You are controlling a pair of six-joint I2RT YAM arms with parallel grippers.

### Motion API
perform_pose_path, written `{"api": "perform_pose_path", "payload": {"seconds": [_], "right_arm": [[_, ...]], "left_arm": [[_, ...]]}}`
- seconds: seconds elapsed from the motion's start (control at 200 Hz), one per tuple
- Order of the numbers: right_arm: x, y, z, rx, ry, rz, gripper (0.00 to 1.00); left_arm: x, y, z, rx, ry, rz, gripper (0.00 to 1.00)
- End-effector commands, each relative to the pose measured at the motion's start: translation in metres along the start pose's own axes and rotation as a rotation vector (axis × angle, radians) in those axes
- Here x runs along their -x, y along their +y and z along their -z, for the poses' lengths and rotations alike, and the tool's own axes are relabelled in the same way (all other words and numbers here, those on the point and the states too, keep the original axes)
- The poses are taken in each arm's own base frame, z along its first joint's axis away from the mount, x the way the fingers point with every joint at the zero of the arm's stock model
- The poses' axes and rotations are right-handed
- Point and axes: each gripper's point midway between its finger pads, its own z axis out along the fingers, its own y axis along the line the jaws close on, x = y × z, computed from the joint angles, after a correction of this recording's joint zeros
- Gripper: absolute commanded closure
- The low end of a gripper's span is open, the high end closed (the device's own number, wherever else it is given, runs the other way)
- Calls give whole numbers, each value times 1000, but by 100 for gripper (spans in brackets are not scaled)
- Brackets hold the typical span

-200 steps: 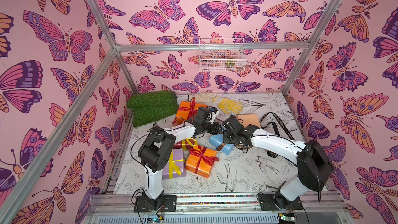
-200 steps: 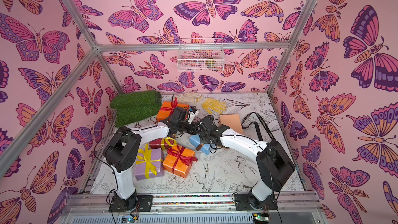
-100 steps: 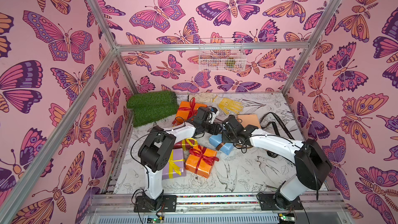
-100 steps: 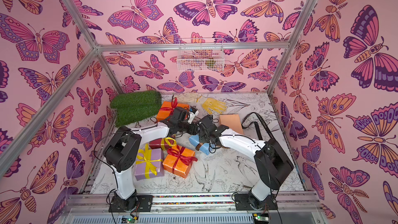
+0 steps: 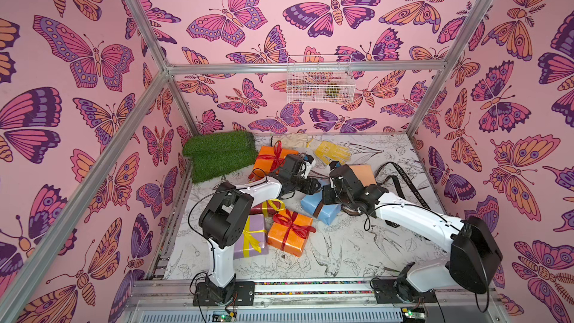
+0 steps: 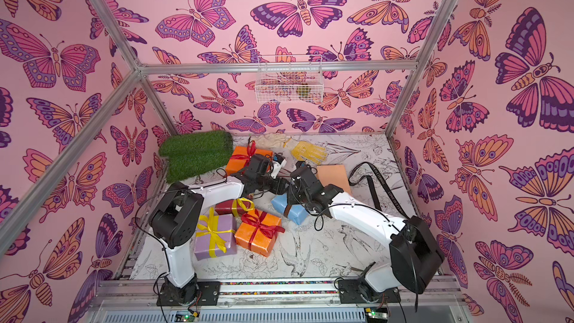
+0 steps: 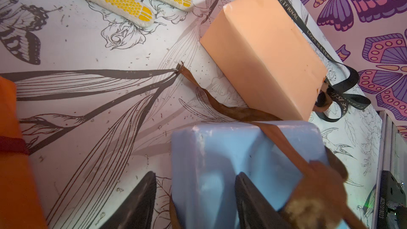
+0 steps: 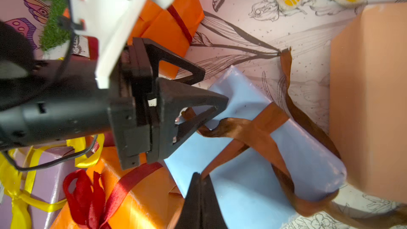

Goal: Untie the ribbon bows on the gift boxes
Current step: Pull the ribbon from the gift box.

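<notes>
The light blue gift box (image 5: 320,209) (image 8: 253,172) lies mid-table, wrapped in a brown ribbon (image 8: 257,126) that crosses on its top. One loose tail (image 7: 231,109) trails over the table. My right gripper (image 8: 199,176) is shut on a strand of this ribbon just above the box. My left gripper (image 7: 195,175) (image 8: 213,89) stands open astride the box's end, one finger (image 7: 248,194) over its top and the other finger (image 7: 143,194) beside it, off the paper. In both top views the two wrists (image 5: 313,186) (image 6: 298,187) hide the jaws.
Bows are tied on an orange box (image 5: 290,233), a lilac box (image 5: 251,237), a dark red box (image 5: 267,208) and a far orange box (image 5: 268,158). A bare peach box (image 5: 363,174) touches the blue one, a loose black ribbon (image 5: 403,178) beside it. Yellow glove (image 5: 330,152), green turf (image 5: 222,155).
My right gripper's jaws have closed on the brown ribbon strand. The left gripper keeps the same opening, and its arm has not moved, but the right gripper has risen a little and twisted.
</notes>
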Motion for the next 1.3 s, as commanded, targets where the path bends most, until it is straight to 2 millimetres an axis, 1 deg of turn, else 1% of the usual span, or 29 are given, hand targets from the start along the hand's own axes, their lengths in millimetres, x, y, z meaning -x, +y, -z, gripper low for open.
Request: {"api": "perform_pose_path", "payload": {"seconds": [0.0, 0.2, 0.436, 0.541, 0.816, 0.972, 1.102, 1.292], "right_arm": [[38, 17, 27, 64, -125, 37, 100], [53, 20, 47, 71, -150, 71, 100], [70, 35, 71, 134, -200, 94, 100], [81, 40, 87, 141, -228, 117, 100], [117, 51, 146, 159, -355, 194, 100], [135, 61, 173, 175, -402, 235, 100], [147, 70, 190, 199, -446, 257, 100], [161, 79, 210, 228, -490, 278, 100]], "left_arm": [[-2, -1, 9, -2, 2, 7, 40], [0, -2, 10, -3, -3, 5, 40], [3, -4, 12, -9, -9, 6, 40], [1, -5, 10, -16, -5, 13, 40], [0, -5, 10, -17, -4, 22, 40], [1, -7, 9, -20, -4, 23, 40], [0, -7, 9, -19, -2, 22, 40], [-1, -8, 9, -22, -2, 22, 40]]}}
